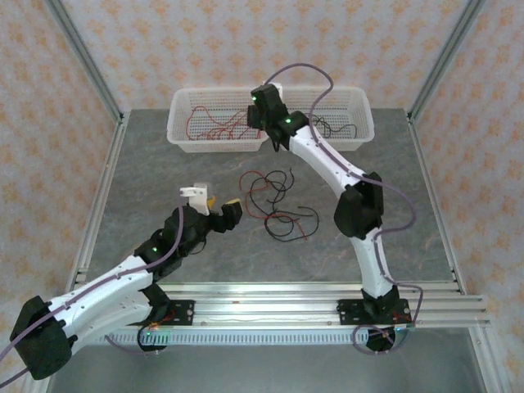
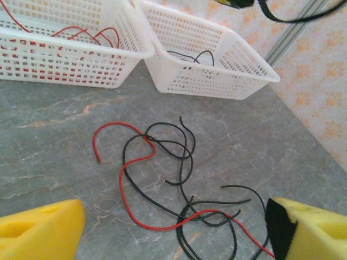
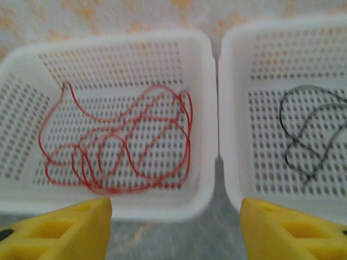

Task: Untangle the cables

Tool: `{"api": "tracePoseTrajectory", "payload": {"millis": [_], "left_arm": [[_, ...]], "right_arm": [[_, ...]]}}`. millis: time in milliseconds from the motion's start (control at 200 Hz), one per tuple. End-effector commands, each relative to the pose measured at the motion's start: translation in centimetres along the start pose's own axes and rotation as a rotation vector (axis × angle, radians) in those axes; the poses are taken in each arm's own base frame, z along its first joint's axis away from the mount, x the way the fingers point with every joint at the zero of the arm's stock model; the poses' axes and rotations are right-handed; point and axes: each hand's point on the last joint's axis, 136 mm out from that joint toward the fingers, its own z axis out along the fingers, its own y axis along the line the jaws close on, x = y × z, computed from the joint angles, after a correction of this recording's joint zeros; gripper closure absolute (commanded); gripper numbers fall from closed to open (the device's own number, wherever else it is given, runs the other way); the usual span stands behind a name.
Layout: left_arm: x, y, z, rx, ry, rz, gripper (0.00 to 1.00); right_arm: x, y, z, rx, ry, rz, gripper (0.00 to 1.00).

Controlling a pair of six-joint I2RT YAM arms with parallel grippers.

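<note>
Hovering open-jawed, the left gripper (image 2: 173, 238) eyes limp, featherlight cables (image 2: 184, 157) mid-frame, probably best pinched at the left-hand free end of the red strand (image 2: 98, 160); the right gripper (image 3: 176, 227) gapes empty.

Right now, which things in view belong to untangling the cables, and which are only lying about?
Job: tangled red and black cables on the table; red cables; black cables; left basket; right basket.
Not the job itself: purple-grey arm cable.

Red and black cables (image 2: 115, 124), white baskets (image 3: 209, 65), grey marbled table (image 2: 54, 135), yellow end effector fingers (image 3: 59, 230), floral walls (image 1: 246, 41)
</note>
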Motion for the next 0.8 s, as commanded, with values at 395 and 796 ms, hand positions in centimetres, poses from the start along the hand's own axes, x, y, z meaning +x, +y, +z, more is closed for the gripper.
{"api": "tracePoseTrajectory", "payload": {"millis": [395,796], "left_arm": [[3.1,-3.7,6.9,-0.035,0.394,0.085,0.48],[7.7,-3.1,13.6,-0.137,0.663,0.307,0.65]], "right_arm": [[9.8,-9.0,-9.1,0.124,0.043,0.11,0.43],[13.6,-14.8,-13.6,0.059,0.034,0.282,0.49]]}}
